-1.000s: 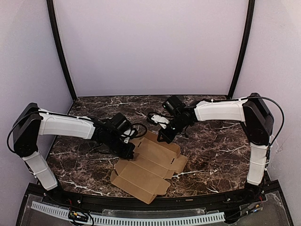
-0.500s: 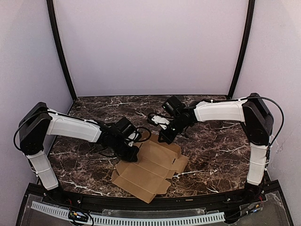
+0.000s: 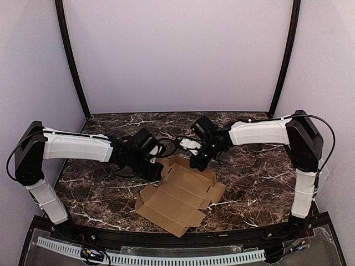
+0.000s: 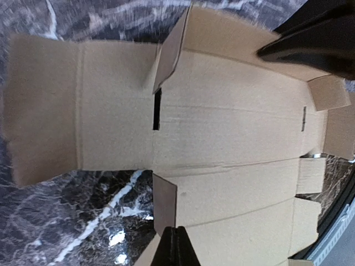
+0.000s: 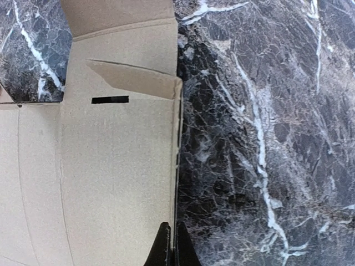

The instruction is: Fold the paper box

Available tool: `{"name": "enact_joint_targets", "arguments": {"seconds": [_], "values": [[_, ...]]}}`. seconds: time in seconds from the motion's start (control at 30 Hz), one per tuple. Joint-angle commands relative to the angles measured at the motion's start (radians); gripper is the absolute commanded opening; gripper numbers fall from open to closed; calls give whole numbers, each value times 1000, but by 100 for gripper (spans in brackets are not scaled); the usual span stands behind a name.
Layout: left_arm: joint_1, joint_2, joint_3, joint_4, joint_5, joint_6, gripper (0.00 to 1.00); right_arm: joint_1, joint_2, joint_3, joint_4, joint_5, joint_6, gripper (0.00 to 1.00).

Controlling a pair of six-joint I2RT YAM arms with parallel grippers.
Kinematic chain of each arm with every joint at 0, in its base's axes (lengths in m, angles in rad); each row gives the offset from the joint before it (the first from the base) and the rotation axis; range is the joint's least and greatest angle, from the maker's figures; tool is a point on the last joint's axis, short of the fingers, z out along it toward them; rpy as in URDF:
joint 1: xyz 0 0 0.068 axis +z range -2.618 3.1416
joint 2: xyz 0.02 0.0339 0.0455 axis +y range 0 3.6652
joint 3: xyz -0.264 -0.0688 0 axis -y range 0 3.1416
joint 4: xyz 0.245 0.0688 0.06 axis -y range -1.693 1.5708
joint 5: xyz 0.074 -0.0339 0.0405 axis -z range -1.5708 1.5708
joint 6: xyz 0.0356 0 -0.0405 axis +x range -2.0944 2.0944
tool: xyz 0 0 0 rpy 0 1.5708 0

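The right tool [image 5: 170, 235] is clenched on the far long wall of the box [image 3: 177, 194], which runs edge-on away from its tips. The left tool [image 4: 172, 239] looks pinched shut on a small raised side tab. The box lies mostly opened out on the worktop [image 3: 260, 172], between the arms and towards the near edge. Each tool should probably swing its piece about the scored crease rather than pull, so the base stays flat and the sheet does not slide.
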State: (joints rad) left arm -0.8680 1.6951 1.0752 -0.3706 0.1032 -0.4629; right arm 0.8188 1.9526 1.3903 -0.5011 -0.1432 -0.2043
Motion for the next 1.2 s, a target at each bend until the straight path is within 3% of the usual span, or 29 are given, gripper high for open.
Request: {"name": "enact_joint_targets", "arguments": {"seconds": [0.0,0.3,0.63,1.17], "values": [[20,-155,72,-124,-89,50,1,20,-55,-16,36,136,-108,0],[106,-318,5,-158,-195,61,2,55,-126,-50,149,315,-311,0],[173,-403,-191,-25,-235,3,2,144,-201,-183,362,465,-524,0],[207,-418,-447,326,-92,21,5,282,-175,-410,814,702,-875,0]]}}
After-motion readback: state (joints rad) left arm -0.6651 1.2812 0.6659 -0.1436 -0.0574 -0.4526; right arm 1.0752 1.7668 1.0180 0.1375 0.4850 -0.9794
